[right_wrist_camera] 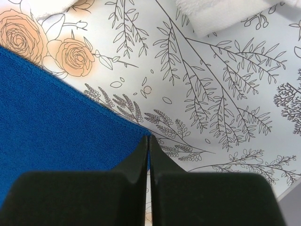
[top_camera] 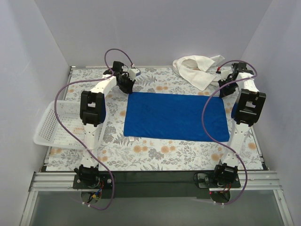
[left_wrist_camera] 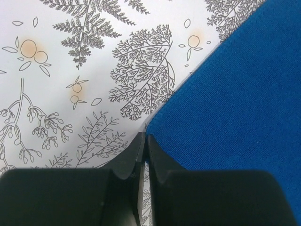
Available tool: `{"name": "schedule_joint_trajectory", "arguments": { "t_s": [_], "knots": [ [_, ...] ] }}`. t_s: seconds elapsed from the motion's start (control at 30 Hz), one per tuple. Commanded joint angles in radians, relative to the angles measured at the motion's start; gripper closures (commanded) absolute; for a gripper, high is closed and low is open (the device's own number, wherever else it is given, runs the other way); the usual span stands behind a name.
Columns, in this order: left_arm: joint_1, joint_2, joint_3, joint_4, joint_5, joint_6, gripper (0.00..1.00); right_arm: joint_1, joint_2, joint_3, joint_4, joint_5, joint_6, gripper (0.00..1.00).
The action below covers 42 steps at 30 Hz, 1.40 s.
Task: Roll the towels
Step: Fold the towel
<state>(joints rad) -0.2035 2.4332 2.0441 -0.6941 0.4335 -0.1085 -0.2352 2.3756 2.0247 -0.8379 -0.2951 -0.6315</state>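
Observation:
The royal blue towel [top_camera: 176, 116] lies flat as a long rectangle in the middle of the floral cloth. My left gripper [top_camera: 126, 87] is down at its far left corner. In the left wrist view the jaws [left_wrist_camera: 145, 137] are closed right at the corner of the blue towel [left_wrist_camera: 235, 94], with a sliver of floral cloth between them. My right gripper [top_camera: 225, 89] is at the far right corner. There the jaws [right_wrist_camera: 149, 138] are closed on the tip of the blue towel [right_wrist_camera: 51, 127]. The white towel [top_camera: 197, 70] lies crumpled at the far right; its edge shows in the right wrist view [right_wrist_camera: 221, 14].
A white perforated basket [top_camera: 59, 125] hangs over the table's left edge, beside the left arm. The floral tablecloth [top_camera: 155, 150] covers the table. White walls close in the back and both sides.

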Motion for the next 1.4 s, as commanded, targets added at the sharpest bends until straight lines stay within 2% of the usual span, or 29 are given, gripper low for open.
{"name": "schedule_joint_trajectory", "arguments": {
  "t_s": [0.0,0.27,0.53,0.77,0.87,0.97,1.13,1.37],
  "knots": [
    [0.018,-0.037,-0.001,0.007,-0.022,0.003,1.00,0.005,-0.052,-0.006,-0.024,-0.024,0.001,0.99],
    [0.078,0.015,0.105,0.014,0.016,-0.039,1.00,0.005,-0.044,0.064,0.006,-0.078,0.055,0.99],
    [0.081,0.052,0.175,0.093,0.047,-0.071,1.00,0.010,0.017,0.236,0.063,-0.082,0.104,0.99],
    [0.102,0.004,0.174,0.136,0.088,-0.051,1.00,0.016,-0.048,0.189,0.094,-0.073,0.063,0.99],
    [0.124,-0.068,0.090,0.128,0.160,-0.001,1.00,0.011,-0.114,0.126,0.102,-0.065,0.013,0.99],
    [0.141,-0.193,-0.056,0.125,0.226,0.093,1.00,0.004,-0.174,0.052,0.103,-0.075,-0.039,0.99],
    [0.168,-0.305,-0.247,0.075,0.342,0.305,1.00,-0.004,-0.280,-0.073,0.102,-0.093,-0.099,0.99],
    [0.174,-0.414,-0.383,-0.030,0.386,0.567,1.00,-0.013,-0.398,-0.268,0.092,-0.107,-0.266,0.99]
  ]
}}
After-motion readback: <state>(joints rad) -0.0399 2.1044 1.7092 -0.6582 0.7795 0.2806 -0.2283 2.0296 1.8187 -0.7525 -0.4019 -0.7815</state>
